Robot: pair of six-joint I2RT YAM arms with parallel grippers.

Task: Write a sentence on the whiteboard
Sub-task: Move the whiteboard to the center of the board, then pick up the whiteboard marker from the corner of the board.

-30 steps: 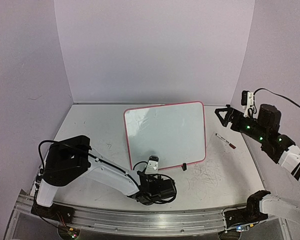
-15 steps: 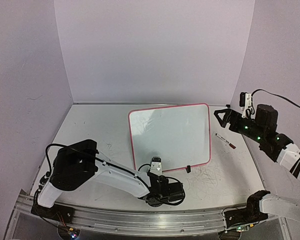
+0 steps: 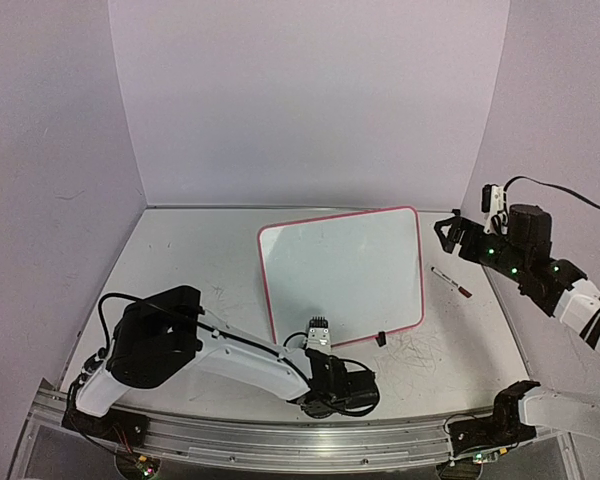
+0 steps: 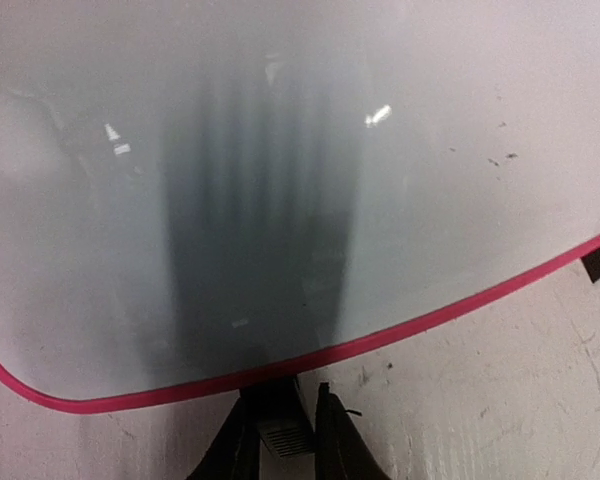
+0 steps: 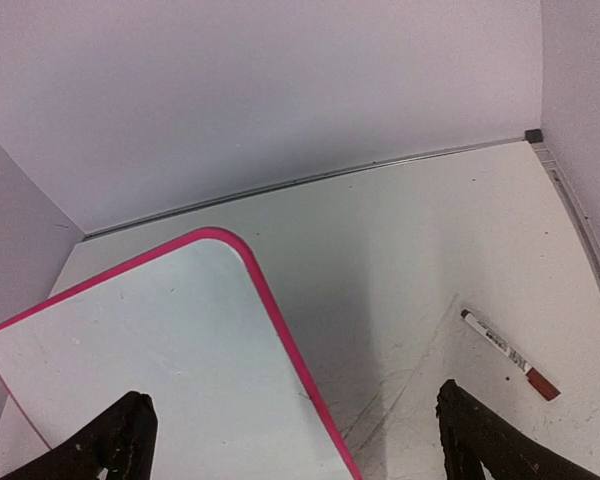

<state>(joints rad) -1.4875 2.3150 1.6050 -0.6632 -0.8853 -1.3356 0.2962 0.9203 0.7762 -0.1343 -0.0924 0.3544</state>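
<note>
Positioning the blank board well needs left pincer, clenched at its bottom rim, dragging flat; right pincer, released, hangs near marker, lower right.

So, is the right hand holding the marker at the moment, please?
No, the marker lies on the table beside the whiteboard, and the right hand is open.

L claw low, nearly closed (gripping); R claw raised, spread wide.
</note>
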